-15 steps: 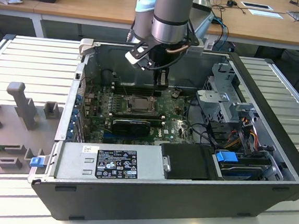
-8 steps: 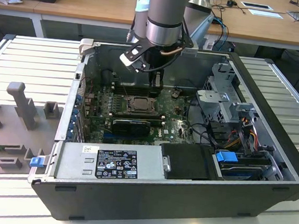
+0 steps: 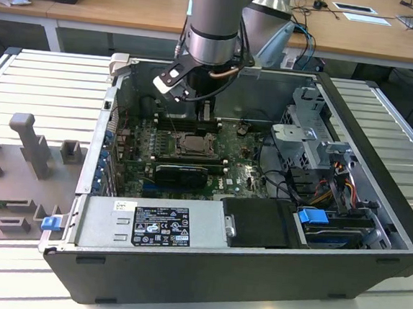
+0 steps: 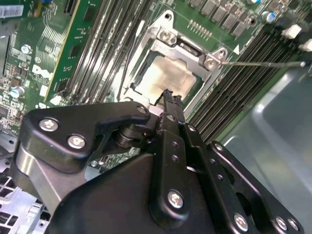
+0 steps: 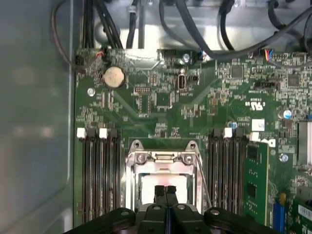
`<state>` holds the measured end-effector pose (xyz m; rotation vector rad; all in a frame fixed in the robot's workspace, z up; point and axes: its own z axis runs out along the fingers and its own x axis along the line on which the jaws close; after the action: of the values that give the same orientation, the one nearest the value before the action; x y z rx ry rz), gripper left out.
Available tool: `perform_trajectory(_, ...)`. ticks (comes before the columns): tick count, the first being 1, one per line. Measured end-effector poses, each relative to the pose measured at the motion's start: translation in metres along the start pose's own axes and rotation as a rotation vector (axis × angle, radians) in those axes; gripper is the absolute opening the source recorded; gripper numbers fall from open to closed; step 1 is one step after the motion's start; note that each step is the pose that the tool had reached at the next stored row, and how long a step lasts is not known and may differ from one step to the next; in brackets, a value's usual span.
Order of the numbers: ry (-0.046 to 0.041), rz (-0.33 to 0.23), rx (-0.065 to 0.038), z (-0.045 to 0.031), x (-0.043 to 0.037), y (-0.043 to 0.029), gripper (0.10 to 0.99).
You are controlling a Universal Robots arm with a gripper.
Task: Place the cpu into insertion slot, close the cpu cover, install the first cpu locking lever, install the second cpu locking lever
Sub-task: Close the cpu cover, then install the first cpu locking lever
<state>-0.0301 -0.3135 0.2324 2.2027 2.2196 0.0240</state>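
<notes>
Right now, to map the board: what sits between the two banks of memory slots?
In the first wrist view, the cpu lies between them, framed by the cpu cover, with the shut gripper over it.

Beside the cpu cover (image 5: 163,157), memory slots (image 5: 100,175) rise on two sides; cables (image 5: 224,24) crowd beyond.

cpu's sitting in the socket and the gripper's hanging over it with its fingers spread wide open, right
Not quite. The gripper does hang over the seated cpu, but its fingers are pressed together, not spread wide open. The first wrist view shows them touching.
</notes>
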Motion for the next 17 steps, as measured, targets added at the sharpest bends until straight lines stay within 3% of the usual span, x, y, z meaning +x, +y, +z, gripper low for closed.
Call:
perform_trajectory(7,0.0001,-0.002,0.0,-0.0001,0.0,-0.0046,0.106)
perform_trajectory(17,-0.0003,-0.002,0.0,-0.0041,0.0,-0.0051,0.106)
